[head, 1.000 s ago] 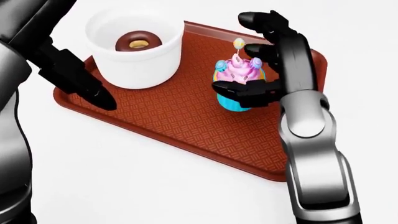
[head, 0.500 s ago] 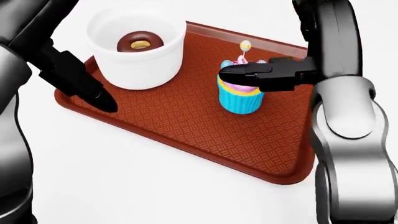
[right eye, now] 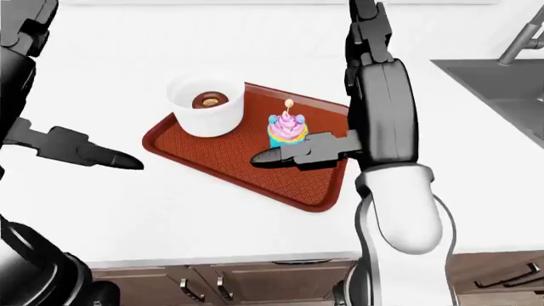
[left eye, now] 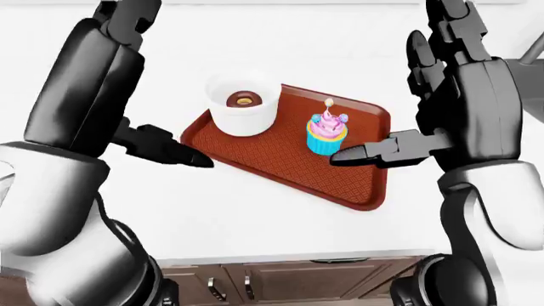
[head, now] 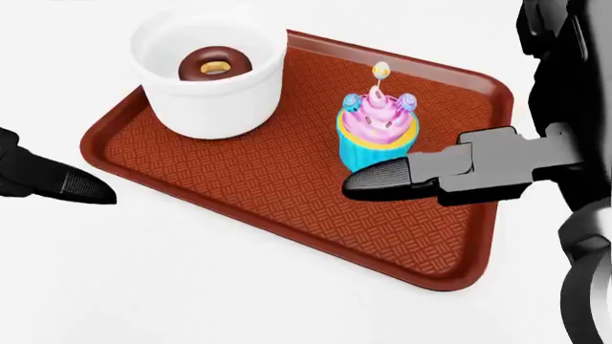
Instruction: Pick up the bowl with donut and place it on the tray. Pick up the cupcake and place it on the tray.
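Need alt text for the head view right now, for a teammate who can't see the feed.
A red-brown tray on a white counter holds a white bowl with a chocolate donut inside and, apart from it, an upright pink-frosted cupcake. The right hand hangs open beside the cupcake, holding nothing; a fingertip of the left hand shows off the tray's left edge.

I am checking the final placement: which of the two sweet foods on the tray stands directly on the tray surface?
The cupcake, pink-frosted in a blue wrapper, stands directly on the tray. The chocolate donut lies inside the white bowl.
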Robot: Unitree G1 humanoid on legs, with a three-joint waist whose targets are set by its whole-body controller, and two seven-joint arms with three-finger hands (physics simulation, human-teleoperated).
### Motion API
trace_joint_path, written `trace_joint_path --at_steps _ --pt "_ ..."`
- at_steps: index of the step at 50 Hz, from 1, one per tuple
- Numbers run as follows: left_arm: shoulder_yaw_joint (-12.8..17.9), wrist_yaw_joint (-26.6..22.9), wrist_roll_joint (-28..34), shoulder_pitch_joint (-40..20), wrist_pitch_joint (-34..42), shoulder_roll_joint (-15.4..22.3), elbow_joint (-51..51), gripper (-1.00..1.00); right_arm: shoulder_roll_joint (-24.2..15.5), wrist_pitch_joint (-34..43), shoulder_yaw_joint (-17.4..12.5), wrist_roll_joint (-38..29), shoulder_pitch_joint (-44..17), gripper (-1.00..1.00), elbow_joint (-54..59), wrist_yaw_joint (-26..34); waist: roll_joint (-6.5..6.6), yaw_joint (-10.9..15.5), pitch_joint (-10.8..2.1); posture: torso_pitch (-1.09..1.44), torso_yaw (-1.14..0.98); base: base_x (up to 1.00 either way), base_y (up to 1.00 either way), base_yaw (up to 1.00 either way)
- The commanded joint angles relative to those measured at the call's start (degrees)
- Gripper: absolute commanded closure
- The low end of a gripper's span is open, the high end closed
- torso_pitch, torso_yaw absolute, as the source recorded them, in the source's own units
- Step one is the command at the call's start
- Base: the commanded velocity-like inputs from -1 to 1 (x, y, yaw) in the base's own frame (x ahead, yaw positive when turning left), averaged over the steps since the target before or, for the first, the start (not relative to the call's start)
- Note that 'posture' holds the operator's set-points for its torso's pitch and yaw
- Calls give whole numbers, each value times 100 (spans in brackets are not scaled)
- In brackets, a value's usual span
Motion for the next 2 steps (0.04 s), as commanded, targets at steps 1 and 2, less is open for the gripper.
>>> trace_joint_path --at_steps 1,2 --pt "170 111 -98 -258 382 212 -261 -100 -63 -175 -215 -121 9 -100 -83 158 24 -10 -126 0 0 0 0 0" --pt "250 135 -155 -327 584 300 -370 -100 -57 -217 -344 -212 2 -100 -89 334 27 -10 -121 0 0 0 0 0"
